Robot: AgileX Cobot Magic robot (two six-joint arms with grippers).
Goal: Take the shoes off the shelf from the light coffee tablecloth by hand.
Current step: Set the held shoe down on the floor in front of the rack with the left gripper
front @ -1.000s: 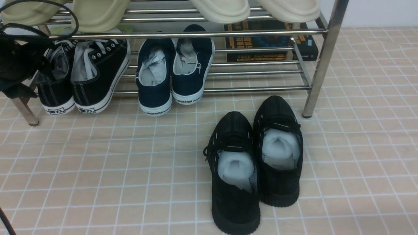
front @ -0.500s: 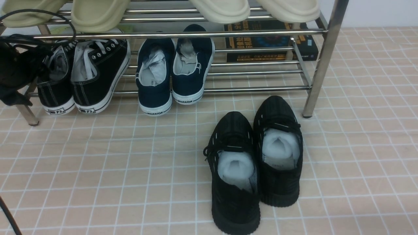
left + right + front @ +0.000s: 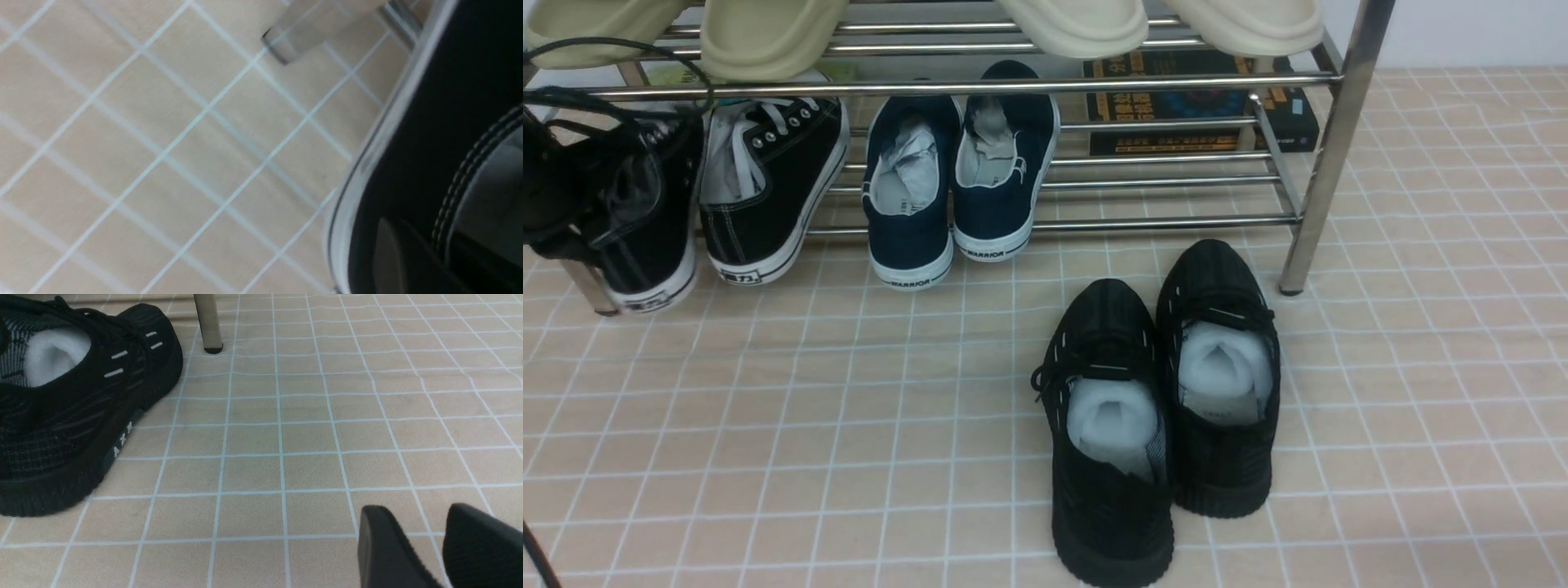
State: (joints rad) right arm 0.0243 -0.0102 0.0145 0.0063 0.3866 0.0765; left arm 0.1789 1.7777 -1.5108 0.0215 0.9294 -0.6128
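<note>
At the far left of a shiny chrome tube shoe rack (image 3: 1013, 85), the left gripper (image 3: 609, 192) is clenched on 1 black canvas sneaker (image 3: 658, 253).
Its white-soled heel juts further forward than its mate (image 3: 768, 188), which leans on the bottom bars beside 2 navy slip-ons (image 3: 956, 188), above the beige-pink grid-patterned tablecloth (image 3: 849, 392). The right gripper (image 3: 433, 522) hovers low over that cloth near 2 all-black knit sneakers (image 3: 1160, 408), fingers partly open.
</note>
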